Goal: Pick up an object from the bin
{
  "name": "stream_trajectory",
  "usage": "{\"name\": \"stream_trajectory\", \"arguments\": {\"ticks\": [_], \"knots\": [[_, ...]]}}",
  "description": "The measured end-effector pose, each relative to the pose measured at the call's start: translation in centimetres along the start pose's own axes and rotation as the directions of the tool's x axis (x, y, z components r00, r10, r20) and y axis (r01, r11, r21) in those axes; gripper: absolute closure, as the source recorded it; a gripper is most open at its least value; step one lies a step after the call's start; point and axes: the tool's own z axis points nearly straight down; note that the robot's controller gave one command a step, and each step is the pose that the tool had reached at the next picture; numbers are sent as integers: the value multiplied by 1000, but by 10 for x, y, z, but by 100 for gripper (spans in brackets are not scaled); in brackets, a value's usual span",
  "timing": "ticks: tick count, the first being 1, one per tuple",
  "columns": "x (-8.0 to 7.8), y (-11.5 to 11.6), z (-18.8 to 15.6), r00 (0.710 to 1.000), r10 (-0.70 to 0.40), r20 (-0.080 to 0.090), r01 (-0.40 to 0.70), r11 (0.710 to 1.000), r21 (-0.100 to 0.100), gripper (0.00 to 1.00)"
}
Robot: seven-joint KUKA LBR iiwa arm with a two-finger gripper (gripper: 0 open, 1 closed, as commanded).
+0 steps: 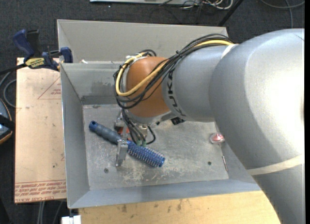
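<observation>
I count in the bin [73,136]: one blue brush [145,155], one small pink object [217,138]. My total: two loose items.

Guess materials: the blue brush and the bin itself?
Blue brush: probably plastic, going by the matte moulded-looking handle, ridged bristle head and even colour. Bin: grey sheet metal with a dull finish; the floor is scratched and scuffed pale, the walls are flat panels.
</observation>
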Motion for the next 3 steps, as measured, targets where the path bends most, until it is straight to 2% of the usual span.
{"name": "stream_trajectory", "arguments": {"ticks": [1,2,3], "knots": [[-2,1,-5,1000,1,4,-1,1000,0,100],[20,10,-115,1000,-11,-5,11,1000,3,100],[15,13,-152,1000,-20,-6,20,1000,4,100]]}}
